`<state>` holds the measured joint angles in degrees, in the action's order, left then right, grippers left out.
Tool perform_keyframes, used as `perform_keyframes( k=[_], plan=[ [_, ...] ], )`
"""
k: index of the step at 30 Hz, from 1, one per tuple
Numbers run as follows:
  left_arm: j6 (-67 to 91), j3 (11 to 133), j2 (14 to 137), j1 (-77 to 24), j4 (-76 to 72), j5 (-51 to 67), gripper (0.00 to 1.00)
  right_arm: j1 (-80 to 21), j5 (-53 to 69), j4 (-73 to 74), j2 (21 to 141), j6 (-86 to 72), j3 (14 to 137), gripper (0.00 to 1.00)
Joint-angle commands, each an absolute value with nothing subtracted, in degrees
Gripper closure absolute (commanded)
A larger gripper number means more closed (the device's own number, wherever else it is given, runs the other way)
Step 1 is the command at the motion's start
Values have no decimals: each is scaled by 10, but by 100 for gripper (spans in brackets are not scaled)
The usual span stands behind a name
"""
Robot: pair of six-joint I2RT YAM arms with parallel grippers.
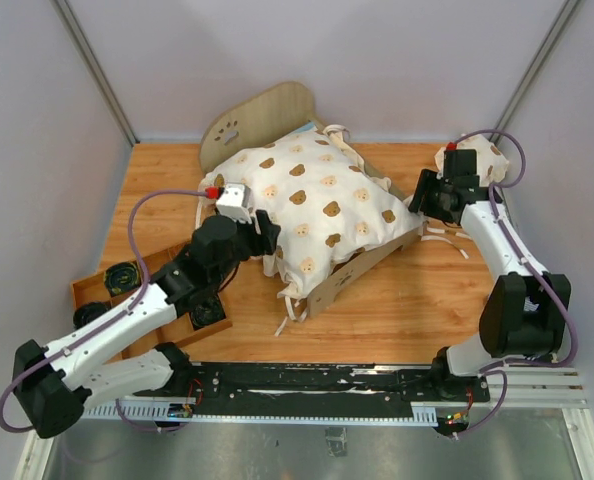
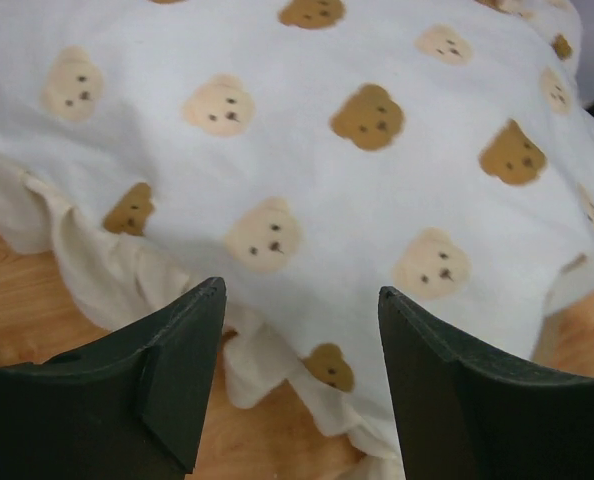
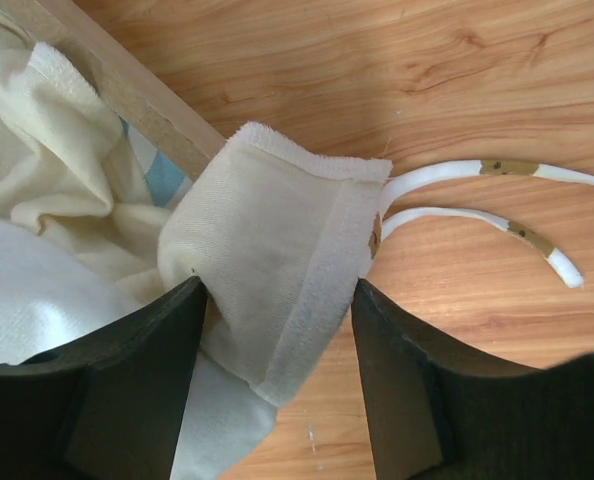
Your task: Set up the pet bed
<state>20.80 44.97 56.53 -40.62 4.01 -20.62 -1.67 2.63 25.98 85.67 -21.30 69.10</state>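
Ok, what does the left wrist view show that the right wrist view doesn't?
Left wrist only: the bear-print top of the cover and its ruffled edge, beyond the open left fingers. Right wrist only: the cover's plain corner between the open right fingers, two ties on the table, and the pet bed with its plywood rail. Both: cream cover fabric and wooden table.

The ruffled cover (image 1: pixel 317 205) is cream, scattered with tan and dark brown bear faces. The pet bed (image 1: pixel 267 110) is pale plywood, and a sliver of its mattress (image 3: pixel 163 180) shows blue and white. The table (image 1: pixel 407 300) is orange-brown wood grain. The ties (image 3: pixel 477 168) are white, flecked brown.
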Motion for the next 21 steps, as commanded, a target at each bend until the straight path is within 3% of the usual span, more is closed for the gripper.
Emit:
perform_keyframes(
  k=[1,6,10,15,21],
  plan=[
    [158,445,553,-508,53,-259,34,-6,25,267,868,-228,705,42],
    [160,448,590,-640,54,-275,35,12,27,270,869,-220,679,56],
    [150,471,627,-731,42,-284,36,14,13,270,837,-220,652,60],
    [145,485,698,-767,-7,-221,39,15,2,270,797,-223,611,63],
    [190,466,768,-767,-17,-290,46,24,-21,283,734,-226,551,65]
  ],
)
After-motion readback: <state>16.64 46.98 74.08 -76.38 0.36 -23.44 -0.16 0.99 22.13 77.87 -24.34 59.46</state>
